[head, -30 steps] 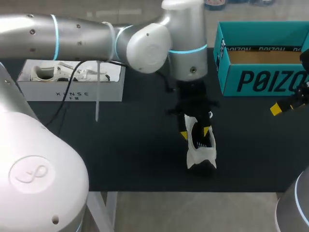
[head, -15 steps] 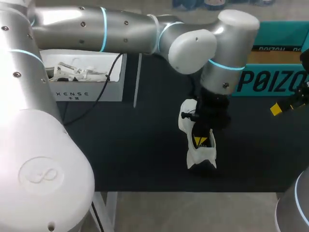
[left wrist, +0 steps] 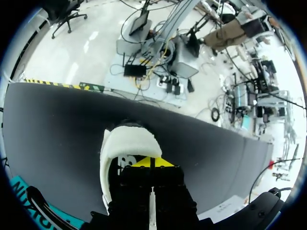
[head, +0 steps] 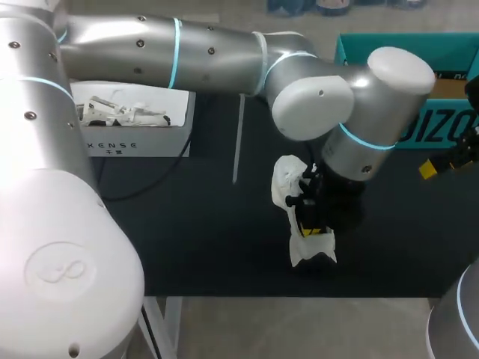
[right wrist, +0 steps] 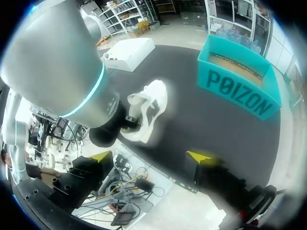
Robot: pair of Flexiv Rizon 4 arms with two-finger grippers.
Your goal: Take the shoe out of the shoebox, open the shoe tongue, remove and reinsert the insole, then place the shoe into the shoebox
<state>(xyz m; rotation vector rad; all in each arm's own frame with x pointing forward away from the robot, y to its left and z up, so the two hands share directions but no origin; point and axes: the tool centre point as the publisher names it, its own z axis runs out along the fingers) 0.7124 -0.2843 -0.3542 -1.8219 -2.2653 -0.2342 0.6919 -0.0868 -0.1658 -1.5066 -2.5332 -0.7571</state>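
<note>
Our left arm (head: 209, 56) is brushed silver, dotted with small dark screws (head: 139, 43), with glowing cyan rings (head: 177, 52) at rounded pale-grey joints (head: 314, 105) and an embossed round emblem (head: 56, 271). Our right fingers (right wrist: 199, 157) are black, tipped yellow.

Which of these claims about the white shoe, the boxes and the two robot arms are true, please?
The white sneaker stands on the black table, outside the teal cardboard shoebox. True.
The teal shoebox is closed with a lid. False: its top is open.
The right gripper holds the sneaker. False: it is open and empty, away from it; the left gripper is at the sneaker.
The white cardboard box holds a second white shoe. True.
</note>
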